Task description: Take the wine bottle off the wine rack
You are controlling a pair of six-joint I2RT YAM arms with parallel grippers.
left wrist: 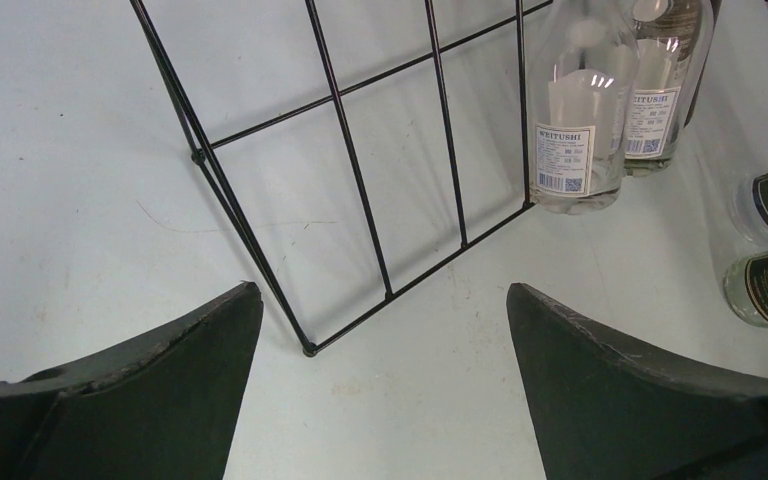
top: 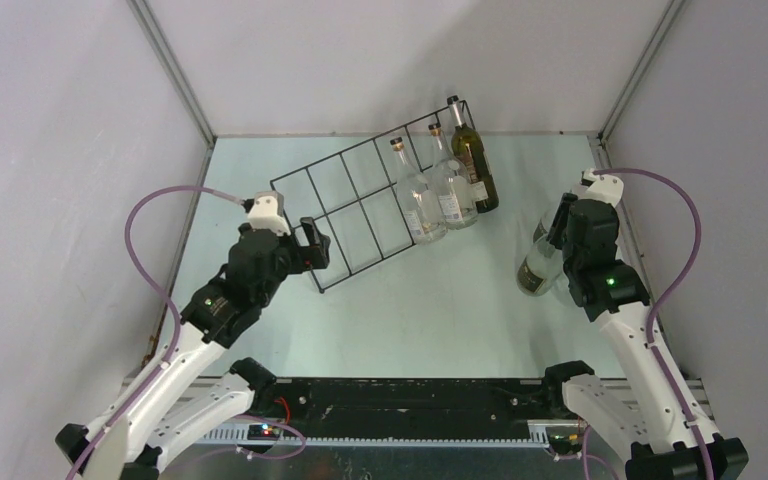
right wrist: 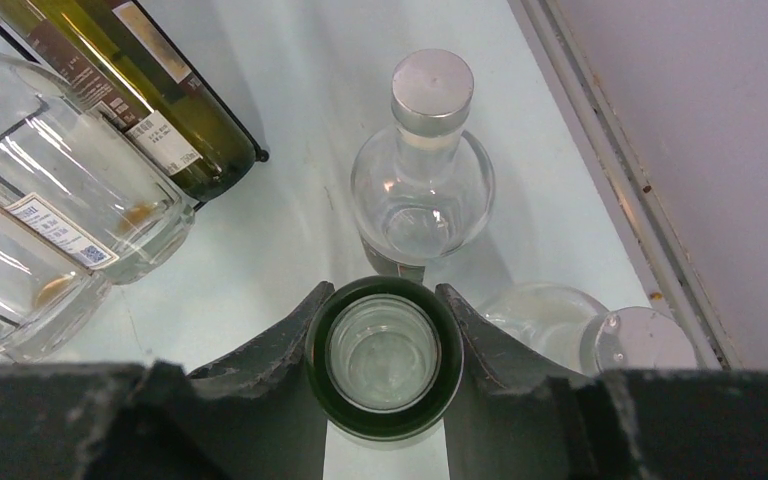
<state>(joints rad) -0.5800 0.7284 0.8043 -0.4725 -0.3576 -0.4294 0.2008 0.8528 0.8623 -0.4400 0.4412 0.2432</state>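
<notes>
The fingers point(right wrist: 270, 370) of the right gripper point(right wrist: 384, 296) were drawn in narrowly on the open mouth of a bottle point(right wrist: 383, 362). One finger was pressed on each side of its dark green rim, and clear glass showed down inside the neck. Whether its base touched the table point(right wrist: 290, 220) could not be told. Just beyond the fingertips stood a round capped bottle point(right wrist: 422, 190) of clear glass, and to their right, near the wall, a further clear bottle point(right wrist: 560, 320) was partly hidden by the finger. To the left of these fingers, apart from the held bottle, was the right end of the rack point(top: 345, 205), a black wire frame on the table. A green bottle point(right wrist: 175, 120) and a pair of clear bottles point(left wrist: 575, 120) rested in its compartments at that end. The held bottle was outside the rack. The fingers point(left wrist: 150, 400) of the left gripper point(left wrist: 380, 370) stood wide apart and held nothing. The near corner of the rack lay just ahead of them, in line with the gap between them.
</notes>
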